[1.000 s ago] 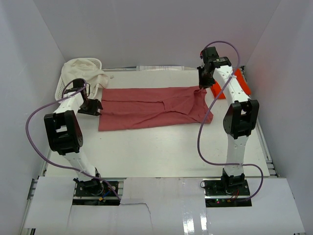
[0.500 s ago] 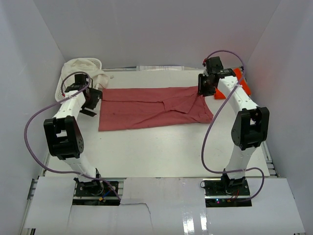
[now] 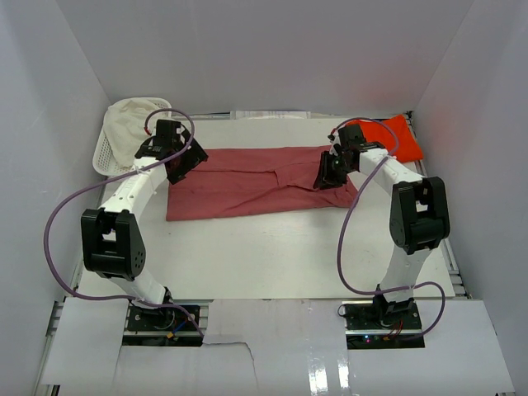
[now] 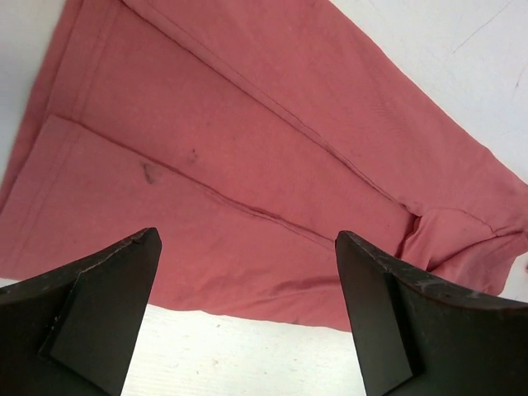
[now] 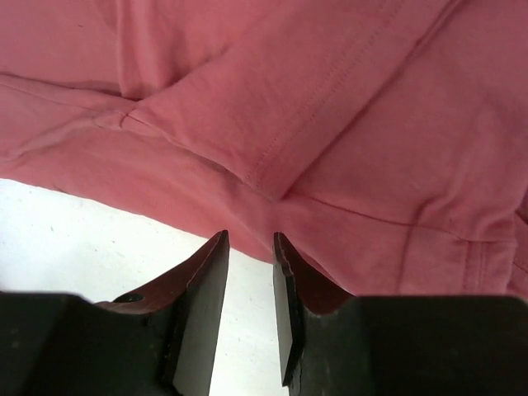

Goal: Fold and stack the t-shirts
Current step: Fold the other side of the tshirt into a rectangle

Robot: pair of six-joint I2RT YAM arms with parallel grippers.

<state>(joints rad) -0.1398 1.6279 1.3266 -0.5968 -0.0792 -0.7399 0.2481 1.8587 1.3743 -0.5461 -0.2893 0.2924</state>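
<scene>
The left gripper (image 4: 247,239) stands wide apart with nothing between its dark fingers (image 4: 99,313). It hangs over the rose shirt (image 4: 247,165), clear of the cloth. The right gripper (image 5: 249,238) has its fingers (image 5: 198,313) a narrow slit apart, also holding nothing. Its tips sit just above the shirt's near hem, where red cloth meets white table (image 5: 82,239).

The wrist views give detail that the top view does not: stitched seams, a folded-over sleeve, long creases, and two small dark specks on the cloth below the left gripper. Only the top view shows the whole layout. The rose shirt lies flat as a long band across the middle of the table, with the left gripper over its 10 o'clock corner and the right gripper over its 3 o'clock end. An orange shirt (image 3: 396,136) lies bunched in the table's 1 o'clock corner, close to the rose one. A white lattice basket (image 3: 101,153) sits at 10 o'clock with a cream cloth (image 3: 136,115) heaped in it.

From above, both grippers are dark shapes and their gaps cannot be made out. The right arm covers part of the orange shirt, so it is unclear whether that shirt is folded. The cream cloth hides much of the basket.

The table is plain white, boxed in by pale walls (image 3: 247,49). Purple cables (image 3: 58,206) loop beside each arm.
</scene>
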